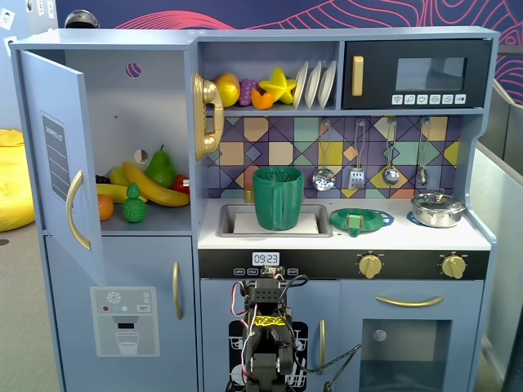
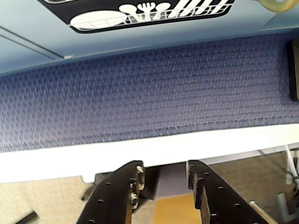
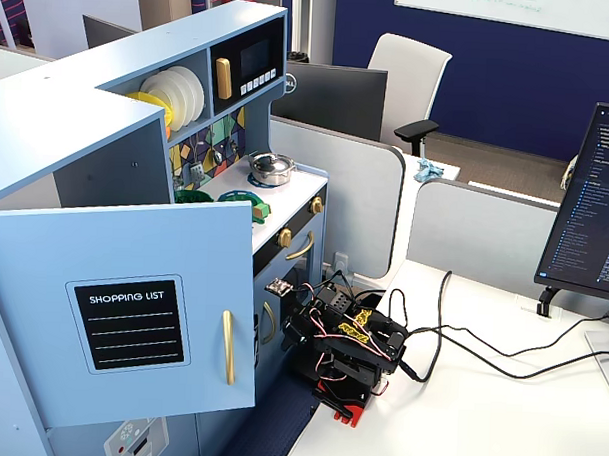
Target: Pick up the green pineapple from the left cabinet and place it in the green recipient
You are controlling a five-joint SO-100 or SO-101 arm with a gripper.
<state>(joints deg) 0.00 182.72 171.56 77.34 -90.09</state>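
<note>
The green pineapple [image 1: 135, 204] stands at the front of the shelf in the left cabinet [image 1: 155, 98], whose door [image 1: 57, 155] is swung open. In the sink stands the green recipient [image 1: 278, 198], a ribbed pitcher, upright. My arm [image 1: 268, 327] is folded low in front of the kitchen's lower doors, far below both. In the wrist view my gripper [image 2: 165, 168] is open with nothing between its fingers. It faces the blue mat and a white edge. The pineapple and the recipient are out of the wrist view.
Bananas, a pear [image 1: 161, 169] and an orange crowd the shelf round the pineapple. A flat green dish [image 1: 359, 219] and a steel pot [image 1: 437, 208] sit on the counter. The open door [image 3: 121, 322] juts out beside the arm [image 3: 346, 335]. Cables [image 3: 480, 354] cross the white table.
</note>
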